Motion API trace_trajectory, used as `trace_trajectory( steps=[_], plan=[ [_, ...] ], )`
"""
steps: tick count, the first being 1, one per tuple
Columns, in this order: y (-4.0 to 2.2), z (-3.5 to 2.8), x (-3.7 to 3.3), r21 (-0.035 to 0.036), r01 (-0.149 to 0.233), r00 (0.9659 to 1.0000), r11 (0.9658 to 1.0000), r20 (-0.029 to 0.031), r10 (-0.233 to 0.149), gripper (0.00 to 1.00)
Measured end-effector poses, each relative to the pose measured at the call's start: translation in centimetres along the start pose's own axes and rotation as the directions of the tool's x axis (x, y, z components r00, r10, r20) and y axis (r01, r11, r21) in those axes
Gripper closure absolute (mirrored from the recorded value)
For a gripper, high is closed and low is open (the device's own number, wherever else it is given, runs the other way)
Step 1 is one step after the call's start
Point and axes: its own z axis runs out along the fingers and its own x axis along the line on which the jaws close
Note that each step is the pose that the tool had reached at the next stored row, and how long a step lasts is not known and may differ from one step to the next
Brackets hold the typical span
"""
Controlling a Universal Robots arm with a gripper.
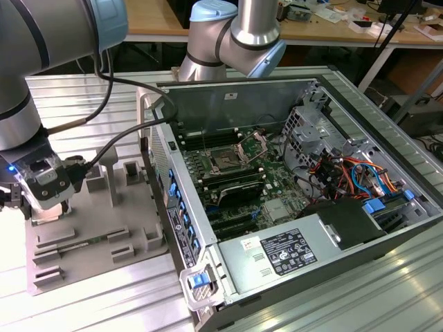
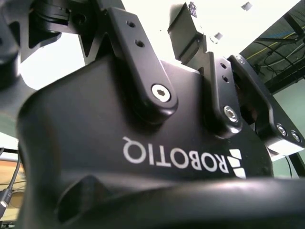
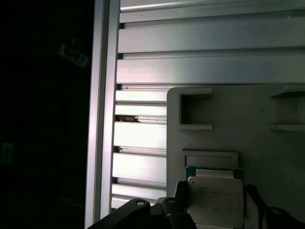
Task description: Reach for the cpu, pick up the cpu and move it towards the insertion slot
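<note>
- You had the gripper (image 1: 43, 207) low over the grey tray (image 1: 104, 232), at the tray's edge on the exterior view's left.
- In the first wrist view its two fingers (image 3: 181, 200) were clamped against opposite sides of the one cpu (image 3: 214, 200), silvery top up with a green rim showing (whether it had cleared the tray, I could not tell).
- The cpu lay close to the tray's border (image 3: 169, 143). Past that border bare slats of the tabletop (image 3: 190, 67) ran to an edge rail, then darkness.
- You could count three raised frames on the tray in the first wrist view, one of them just beside the cpu.
- The single insertion slot (image 1: 225, 160) sat on the green board inside the open computer case (image 1: 228, 93), well apart from the gripper.
- Between the two stood the rest of the tray and the case's side wall (image 1: 163, 159). The case was open on top, with free room above the slot.
- Slatted tabletop (image 1: 76, 100) lay open beyond the tray.
</note>
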Motion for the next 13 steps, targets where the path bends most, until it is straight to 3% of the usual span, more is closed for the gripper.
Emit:
trace_trajectory(
  steps=[13],
  plan=[
    [0.01, -0.43, 0.0, -0.0023, 0.0, 1.0, 1.0, 0.0, 0.0, 0.45]
  ],
)
